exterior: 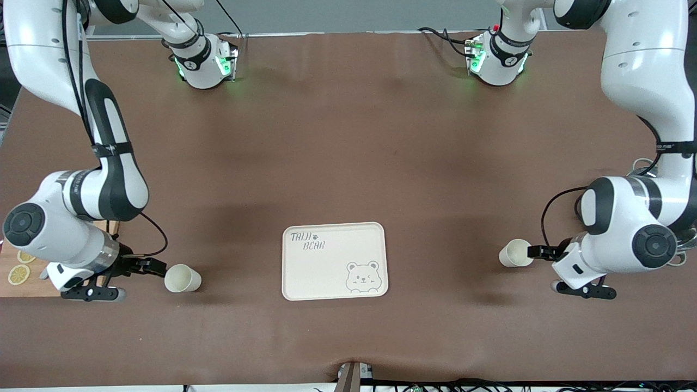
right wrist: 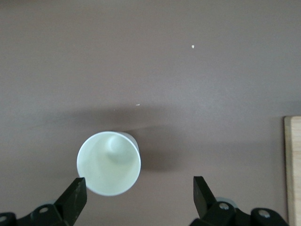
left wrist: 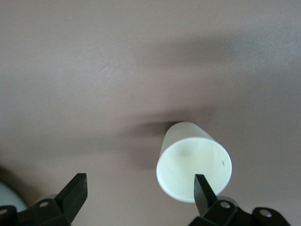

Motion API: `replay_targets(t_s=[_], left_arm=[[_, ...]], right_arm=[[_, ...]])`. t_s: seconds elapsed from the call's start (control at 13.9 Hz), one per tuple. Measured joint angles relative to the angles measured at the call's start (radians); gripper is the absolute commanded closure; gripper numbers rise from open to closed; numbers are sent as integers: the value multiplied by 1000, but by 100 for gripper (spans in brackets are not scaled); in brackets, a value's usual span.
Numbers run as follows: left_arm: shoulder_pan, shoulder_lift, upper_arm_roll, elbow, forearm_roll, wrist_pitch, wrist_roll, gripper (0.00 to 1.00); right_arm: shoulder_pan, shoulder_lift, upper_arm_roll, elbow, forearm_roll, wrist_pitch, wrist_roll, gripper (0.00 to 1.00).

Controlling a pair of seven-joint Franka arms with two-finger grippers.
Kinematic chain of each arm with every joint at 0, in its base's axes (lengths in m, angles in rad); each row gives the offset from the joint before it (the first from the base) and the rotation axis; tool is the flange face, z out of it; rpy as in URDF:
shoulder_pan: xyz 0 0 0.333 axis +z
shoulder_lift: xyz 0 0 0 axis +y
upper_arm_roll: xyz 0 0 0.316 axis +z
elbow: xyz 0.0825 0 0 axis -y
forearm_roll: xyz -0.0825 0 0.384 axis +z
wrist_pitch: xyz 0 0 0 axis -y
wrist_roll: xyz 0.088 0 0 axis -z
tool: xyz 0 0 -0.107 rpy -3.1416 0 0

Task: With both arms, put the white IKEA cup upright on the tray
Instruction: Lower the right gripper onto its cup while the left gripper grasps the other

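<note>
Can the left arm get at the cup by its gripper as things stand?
Probably yes. The left gripper is open right beside the cup, which stands upright on the bare table; nothing stands between them.

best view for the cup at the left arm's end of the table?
Left wrist view: the cup shows clearly, mouth toward the camera, by the open left end effector. Front view shows it small. Right wrist view misses it.

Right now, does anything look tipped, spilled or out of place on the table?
Nothing stands out. Two white cups stand upright on the table, one by the right claw, one by the left claw, both claws open. The tray lies flat and square between the cups, with nothing on it.
</note>
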Motion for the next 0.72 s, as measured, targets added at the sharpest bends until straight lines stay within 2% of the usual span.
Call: replay_targets(t_s=[0.36,0.43,0.58,0.72], left_arm=[[-6,49,-2,-33,0,47,0,0],[-6,57,-2,-34,0,49,0,11],[-7,64,-3,-34,0,50,0,54],[-7,64,-3,-34,0,50,1,87]], right_arm=[[0,57,0,5,0,80,0,0],[1,68,0,5,0,96,0,0],[3,88,1,6,0,107,0,0],[4,102,1,6,0,110,0,0]])
